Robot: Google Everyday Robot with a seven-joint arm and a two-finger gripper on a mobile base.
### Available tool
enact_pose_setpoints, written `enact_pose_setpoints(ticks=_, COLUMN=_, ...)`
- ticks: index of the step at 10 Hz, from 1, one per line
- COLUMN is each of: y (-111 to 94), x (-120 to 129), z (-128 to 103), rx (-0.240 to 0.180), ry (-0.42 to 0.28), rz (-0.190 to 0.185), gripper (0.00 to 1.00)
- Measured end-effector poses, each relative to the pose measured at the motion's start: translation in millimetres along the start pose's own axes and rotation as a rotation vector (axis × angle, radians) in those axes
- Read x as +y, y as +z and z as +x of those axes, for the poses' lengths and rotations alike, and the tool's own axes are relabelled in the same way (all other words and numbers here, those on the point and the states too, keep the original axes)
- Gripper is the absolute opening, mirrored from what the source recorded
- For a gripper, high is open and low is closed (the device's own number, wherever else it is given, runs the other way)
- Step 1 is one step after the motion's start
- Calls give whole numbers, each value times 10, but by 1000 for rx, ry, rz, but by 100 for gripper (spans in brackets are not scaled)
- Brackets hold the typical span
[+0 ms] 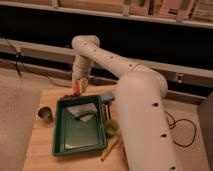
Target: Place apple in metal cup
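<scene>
You look down on a pale wooden surface (42,150) standing on a grey carpeted floor (22,90); behind it a light rail (40,50) runs across a wide dark wall panel (155,37); above that you have a wooden shelf (100,10) lined with blurred items; a black cable (184,131) loops over the floor at your right; the light is dim and warm; the jaws hang over the surface's far left edge.

White arm (125,70), pale jaws over far edge of green tray (80,137), orange-red apple (75,90), grey metal cup (45,114), tan table (40,150)
</scene>
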Motion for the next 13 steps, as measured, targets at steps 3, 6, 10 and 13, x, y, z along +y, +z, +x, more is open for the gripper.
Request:
enact_pose_setpoints(ticks=3, y=-69, x=116, z=222, rx=-23, ry=-9, rz=-8, gripper=0)
enact_pose_setpoints(ticks=6, y=11, x=-9, z=91, rx=-39, ry=-41, rz=-36, gripper=0)
enact_pose_setpoints(ticks=10, y=363, x=-469, z=-593, rx=-55, ry=-112, rz=-96, gripper=0)
enact_pose_setpoints(ticks=13, y=587, x=-672, z=-954, rx=-68, ry=-155, rz=-138, gripper=0)
